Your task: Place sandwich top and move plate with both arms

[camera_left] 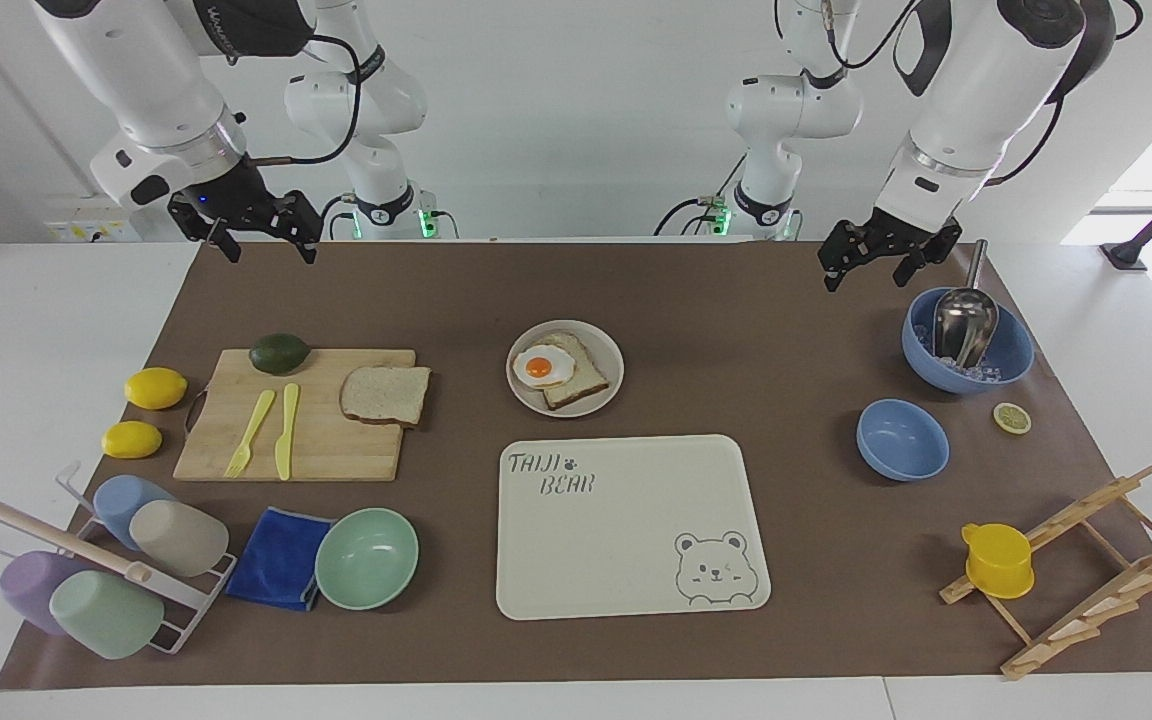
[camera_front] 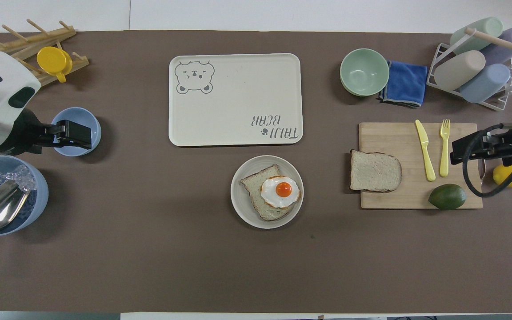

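Observation:
The sandwich top (camera_left: 386, 394) (camera_front: 375, 171), a plain bread slice, lies on the wooden cutting board (camera_left: 316, 455) (camera_front: 389, 133), at the end toward the plate. The round beige plate (camera_left: 614, 352) (camera_front: 245, 213) sits mid-table and bears a bread slice with a fried egg (camera_left: 543, 366) (camera_front: 281, 191). My right gripper (camera_left: 271, 250) (camera_front: 465, 150) hangs open, high over the mat at the right arm's end, holding nothing. My left gripper (camera_left: 868, 270) (camera_front: 76, 134) hangs open and empty, high over the mat by the blue bowls.
An avocado (camera_left: 279, 353), a yellow fork and a knife (camera_left: 285, 430) share the board, with two lemons (camera_left: 155, 388) beside it. The bear tray (camera_left: 626, 525) lies farther out than the plate. Also here are a mint bowl (camera_left: 367, 558), blue cloth, cup rack, two blue bowls (camera_left: 902, 439) and a wooden rack.

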You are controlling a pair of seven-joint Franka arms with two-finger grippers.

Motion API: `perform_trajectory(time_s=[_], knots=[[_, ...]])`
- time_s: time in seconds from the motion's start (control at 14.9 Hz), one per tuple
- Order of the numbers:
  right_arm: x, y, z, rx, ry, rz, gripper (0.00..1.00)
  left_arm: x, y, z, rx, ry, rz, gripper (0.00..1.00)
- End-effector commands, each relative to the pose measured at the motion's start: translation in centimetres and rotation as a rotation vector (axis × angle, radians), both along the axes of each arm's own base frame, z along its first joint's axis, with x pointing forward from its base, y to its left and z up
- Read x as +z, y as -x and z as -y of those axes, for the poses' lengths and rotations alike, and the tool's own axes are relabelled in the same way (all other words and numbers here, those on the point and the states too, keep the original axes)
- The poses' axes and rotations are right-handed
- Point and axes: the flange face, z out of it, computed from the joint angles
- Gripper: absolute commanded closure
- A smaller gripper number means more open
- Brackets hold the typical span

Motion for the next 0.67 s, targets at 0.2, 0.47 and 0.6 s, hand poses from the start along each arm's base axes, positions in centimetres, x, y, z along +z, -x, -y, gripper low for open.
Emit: perform_trajectory(time_s=[0.2,0.47,0.6], knots=[[-4.2,-0.3,-10.5,0.225,0.222,0.075,0.00,0.3,0.5,-0.5,0.000,-0.011,-0.004,0.00],[-14.9,-3.0,-18.8,0.168,0.394,0.050,0.00,0.3,0.5,-0.5,0.000,-0.011,-0.004,0.00],[-18.2,-3.2,-19.8,0.124,0.414,0.029,0.00,0.3,0.5,-0.5,0.000,-0.011,-0.004,0.00]])
